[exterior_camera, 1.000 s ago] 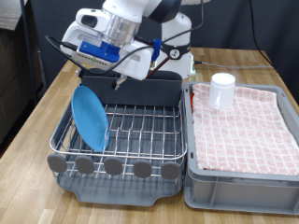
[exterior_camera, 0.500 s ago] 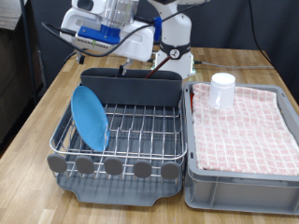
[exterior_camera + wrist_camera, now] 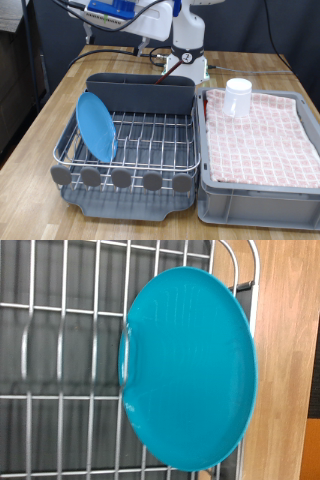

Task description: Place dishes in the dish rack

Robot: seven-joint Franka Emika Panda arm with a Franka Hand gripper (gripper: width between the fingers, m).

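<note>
The light-blue plate point(image 3: 97, 125) stands on edge in the wire dish rack point(image 3: 150, 150), at its end on the exterior view's left. In the wrist view the plate point(image 3: 190, 365) fills the middle, over the rack wires point(image 3: 60, 360). The white mug point(image 3: 237, 97) stands upside down on the checked cloth in the grey bin point(image 3: 260, 185). My gripper point(image 3: 138, 40) is high above the rack's back compartment, near the exterior view's top, and holds nothing that shows. The wooden spoon's handle sticks up out of the rack's back compartment.
The grey bin with red-and-white cloth sits right beside the rack on the exterior view's right. The robot base point(image 3: 185, 50) and cables stand behind the rack. Bare wooden table point(image 3: 50, 110) lies to the exterior view's left.
The arm has risen up and away from the rack, almost out of the exterior view's top. The plate stays standing in the rack. The mug has not moved.
</note>
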